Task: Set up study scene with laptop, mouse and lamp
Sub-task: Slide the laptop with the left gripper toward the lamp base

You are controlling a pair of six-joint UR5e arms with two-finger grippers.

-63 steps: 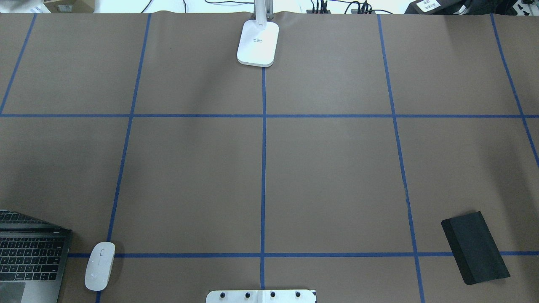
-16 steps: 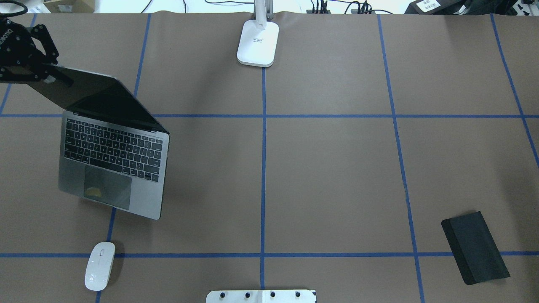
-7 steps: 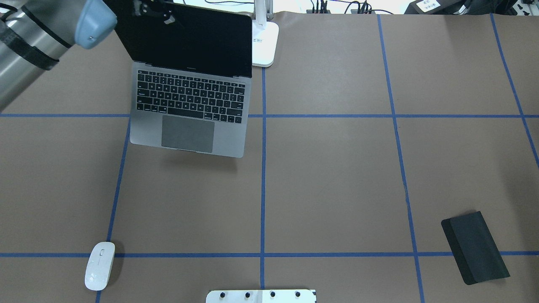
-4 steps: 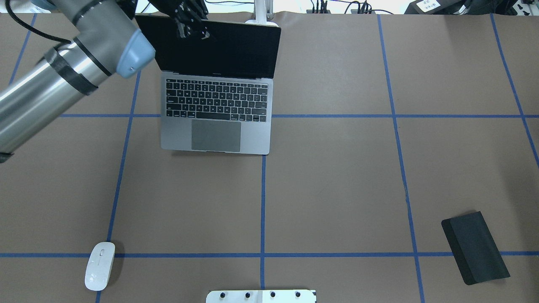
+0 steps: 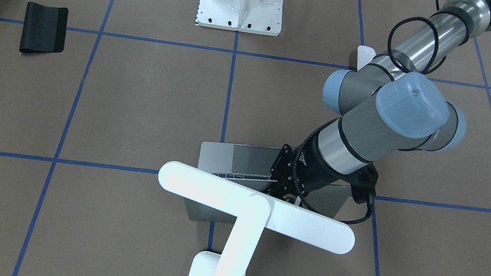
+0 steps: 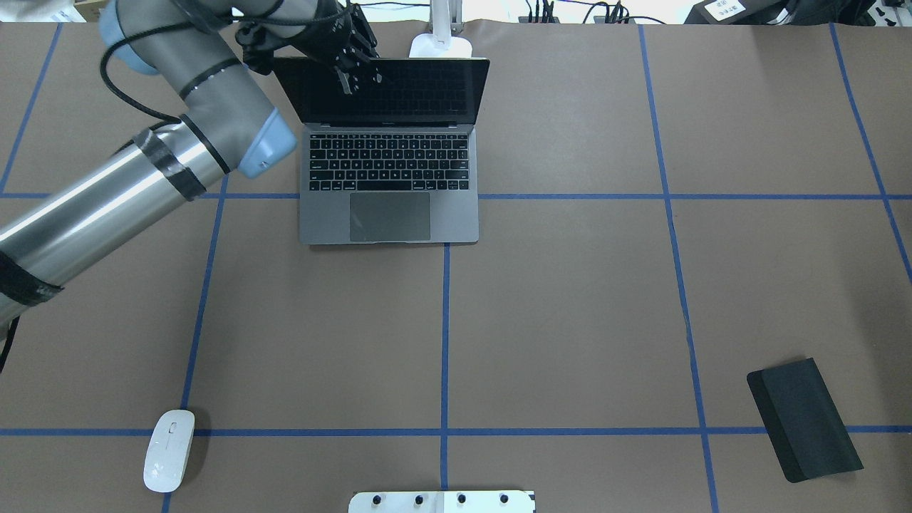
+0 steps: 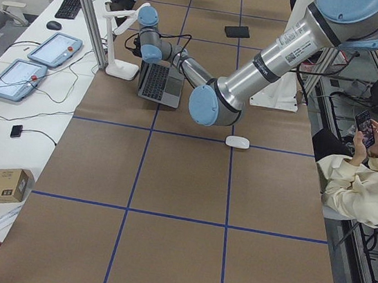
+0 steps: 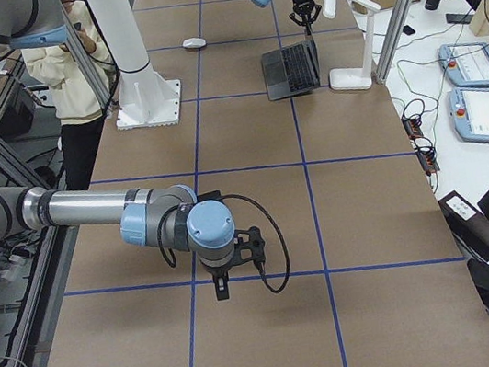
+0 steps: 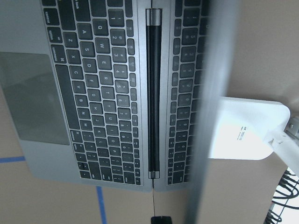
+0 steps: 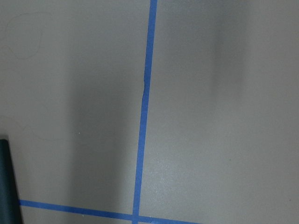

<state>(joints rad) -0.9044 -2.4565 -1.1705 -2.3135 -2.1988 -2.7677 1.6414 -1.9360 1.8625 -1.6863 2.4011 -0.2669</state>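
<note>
The laptop (image 6: 390, 164) stands open at the far middle of the tabletop (image 6: 570, 299), squared to the blue tape lines (image 6: 446, 335). Its keyboard faces the robot and its screen is just in front of the base of the lamp (image 6: 440, 47). Seen from the operators' side, the lamp's bar head reaches over the lid, so the spot reads as chosen to put the keys under the light. The left end effector (image 6: 353, 65) is at the top edge of the screen, left of its middle, and appears pinched on that thin lid edge. Its wrist camera looks straight down the lid's rim, which fits such a grip. Holding by the lid suits moving an open machine but loads the hinge. The base seems to lie flat on the paper, so I judge the placing nearly done and the release next. The mouse (image 6: 169, 450) lies at the robot's near edge on its left, well apart from the laptop. A black mouse pad (image 6: 804, 420) lies toward the opposite near corner, and neither is yet beside the keyboard. The right end effector (image 8: 221, 285) hangs low over bare paper not far from that pad, perhaps waiting for it. It is spread wide open.
</note>
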